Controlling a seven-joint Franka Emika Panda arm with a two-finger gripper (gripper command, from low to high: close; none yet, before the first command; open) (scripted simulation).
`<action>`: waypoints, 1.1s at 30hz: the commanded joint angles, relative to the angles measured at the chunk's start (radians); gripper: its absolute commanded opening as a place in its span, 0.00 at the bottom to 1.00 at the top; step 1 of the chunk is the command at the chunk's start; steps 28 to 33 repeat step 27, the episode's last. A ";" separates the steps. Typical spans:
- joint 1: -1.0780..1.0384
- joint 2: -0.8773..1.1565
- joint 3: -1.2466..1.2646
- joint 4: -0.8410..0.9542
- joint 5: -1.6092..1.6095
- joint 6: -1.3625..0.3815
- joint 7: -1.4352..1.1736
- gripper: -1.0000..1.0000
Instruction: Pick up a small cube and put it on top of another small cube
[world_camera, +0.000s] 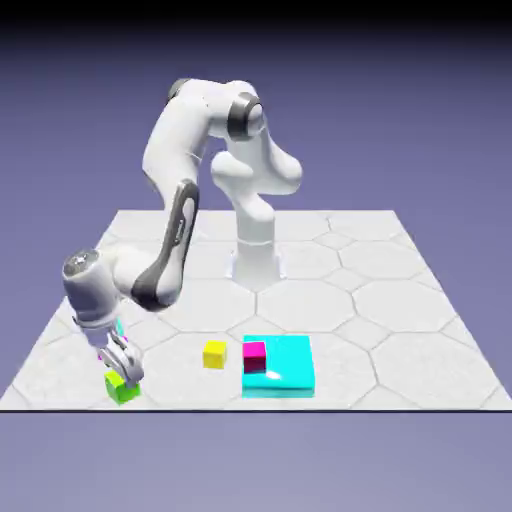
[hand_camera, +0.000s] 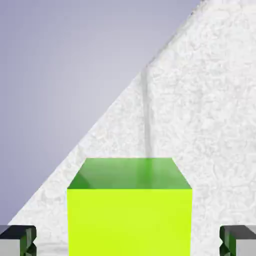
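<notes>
- The tool (hand_camera: 128, 241) is open, its fingertips on either side of the green cube (hand_camera: 129, 220), a visible gap at each; nothing is held.
- That cube sits at the tabletop's (world_camera: 335, 300) near edge, on the exterior view's left.
- Flat-faced yellow cube (world_camera: 214, 354) and magenta cube (world_camera: 254, 358); glossy, cyan, rounded slab (world_camera: 285, 365).
- Pale tabletop, grey polygonal veins.

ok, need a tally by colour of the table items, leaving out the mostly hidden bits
Green cube: 1
Yellow cube: 1
Magenta cube: 1
Cyan slab: 1
Total: 4
Not counted: cyan sliver and magenta slivers, mostly hidden.
</notes>
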 joint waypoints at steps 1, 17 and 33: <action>0.000 0.000 0.000 0.000 0.000 0.000 0.000 0.00; 0.461 -0.580 0.059 -0.324 -0.322 -0.226 -0.391 0.00; 0.464 -0.497 0.066 -0.374 -0.314 -0.094 -0.411 1.00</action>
